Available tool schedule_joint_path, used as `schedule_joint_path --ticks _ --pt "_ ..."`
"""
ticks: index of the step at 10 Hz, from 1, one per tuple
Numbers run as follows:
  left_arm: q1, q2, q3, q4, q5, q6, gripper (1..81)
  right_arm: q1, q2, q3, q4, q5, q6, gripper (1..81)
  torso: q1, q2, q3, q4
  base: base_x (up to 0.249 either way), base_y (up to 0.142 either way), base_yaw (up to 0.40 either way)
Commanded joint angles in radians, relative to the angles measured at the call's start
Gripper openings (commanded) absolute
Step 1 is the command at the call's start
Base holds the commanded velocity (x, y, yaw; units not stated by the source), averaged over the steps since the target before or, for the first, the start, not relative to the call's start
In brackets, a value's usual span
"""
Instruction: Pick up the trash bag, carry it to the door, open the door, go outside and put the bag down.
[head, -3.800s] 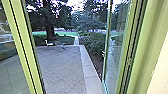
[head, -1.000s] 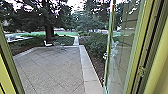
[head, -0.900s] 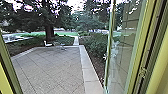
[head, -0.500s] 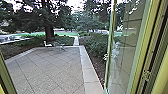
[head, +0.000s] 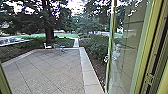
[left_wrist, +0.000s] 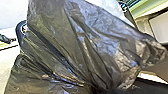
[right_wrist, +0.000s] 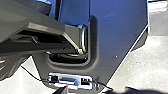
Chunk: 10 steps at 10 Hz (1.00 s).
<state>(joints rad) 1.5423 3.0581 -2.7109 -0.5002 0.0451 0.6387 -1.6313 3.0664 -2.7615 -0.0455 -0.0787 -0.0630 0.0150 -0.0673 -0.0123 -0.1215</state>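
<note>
Black, crinkled plastic trash bag (left_wrist: 75, 42): close to left wrist camera, folds bunched together, likely carried by left gripper. How far left gripper is closed: cannot tell; right gripper, likewise. Tall glass door in green frame (head: 130, 52): standing open. Yellow-green metal doorpost (head: 4, 81): slid nearly out of head view as robot advances. Stone-paved patio (head: 50, 67): more exposed ahead. Meaning: opening done, exit under way, set-down outstanding.
</note>
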Motion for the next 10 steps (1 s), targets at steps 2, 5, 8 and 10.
schedule_joint_path --ticks 2,5,8,10 --pt "-0.057 0.004 0.006 -0.003 0.071 0.006 1.0 0.046 0.005 0.005 0.009 -0.062 -0.005 81.1 0.0 0.0 0.0 0.0 0.082 0.0 0.0" --pt "-0.055 0.004 0.006 -0.004 0.071 0.006 1.0 0.046 0.005 0.007 0.01 -0.061 -0.005 81.1 -0.002 -0.001 0.0 0.0 0.082 0.0 0.0" --pt "-0.054 0.004 0.006 -0.004 0.071 0.006 1.0 0.046 0.005 0.007 0.009 -0.061 -0.005 81.1 -0.001 0.0 0.0 0.0 0.082 0.0 0.0" --pt "-0.054 0.004 0.006 -0.004 0.071 0.006 1.0 0.046 0.005 0.007 0.009 -0.062 -0.005 81.1 -0.003 -0.001 0.001 0.0 0.086 0.0 0.0"
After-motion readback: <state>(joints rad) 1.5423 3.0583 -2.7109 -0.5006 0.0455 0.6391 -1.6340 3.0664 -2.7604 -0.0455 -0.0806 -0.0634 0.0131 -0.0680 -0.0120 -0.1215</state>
